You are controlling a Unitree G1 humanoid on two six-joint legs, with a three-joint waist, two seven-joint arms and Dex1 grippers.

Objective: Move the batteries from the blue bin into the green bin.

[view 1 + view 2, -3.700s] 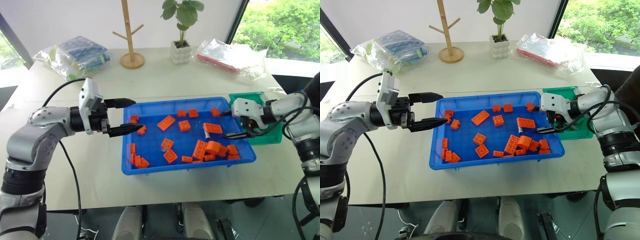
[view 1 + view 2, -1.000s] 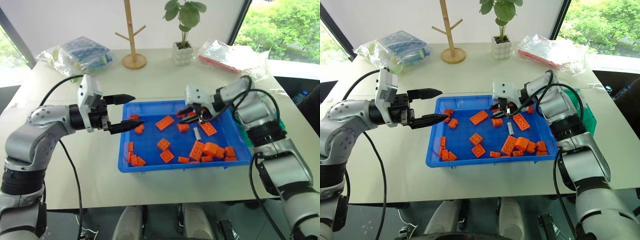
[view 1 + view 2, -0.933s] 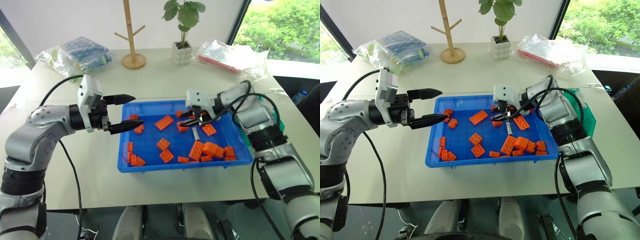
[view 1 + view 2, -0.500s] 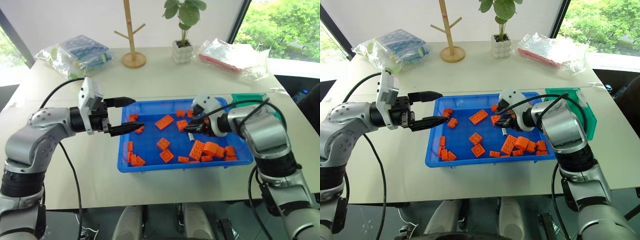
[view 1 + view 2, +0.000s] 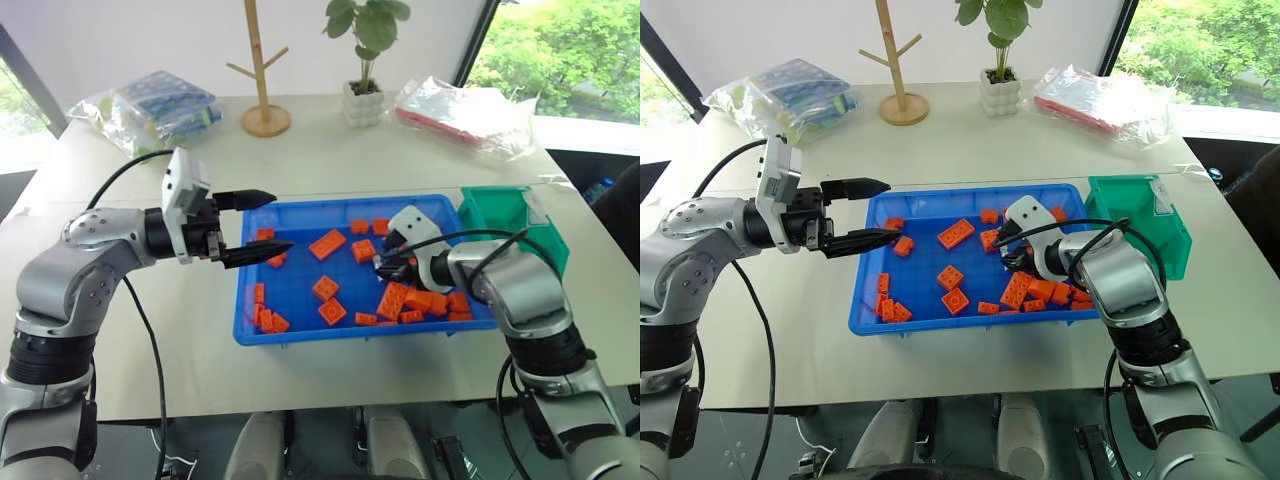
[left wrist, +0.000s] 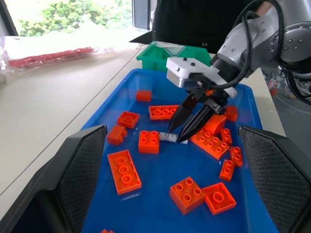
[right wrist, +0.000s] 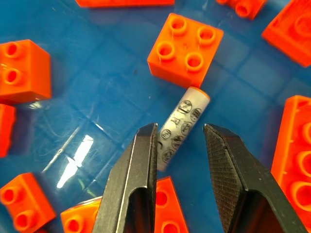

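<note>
A small silver-grey battery [image 7: 182, 127] lies flat on the floor of the blue bin [image 5: 350, 335], among orange bricks [image 5: 330, 243]. My right gripper [image 7: 181, 132] points down at it, open, one finger on either side and a gap showing only on the right side. The left wrist view shows the same: the right gripper [image 6: 178, 136] has its tips at the battery [image 6: 168, 137]. My left gripper [image 5: 276, 222] hovers open at the bin's left rim, level, holding nothing. The green bin [image 5: 500, 215] stands right of the blue bin.
Orange bricks lie scattered across the blue bin, with a pile at its near right. At the table's back stand a wooden stand [image 5: 262, 70], a potted plant [image 5: 362, 100] and plastic bags [image 5: 165, 105], [image 5: 460, 105].
My right gripper has come down and to the left inside the blue bin, its wrist rolled, and its fingers now straddle the battery. The left arm has stayed put.
</note>
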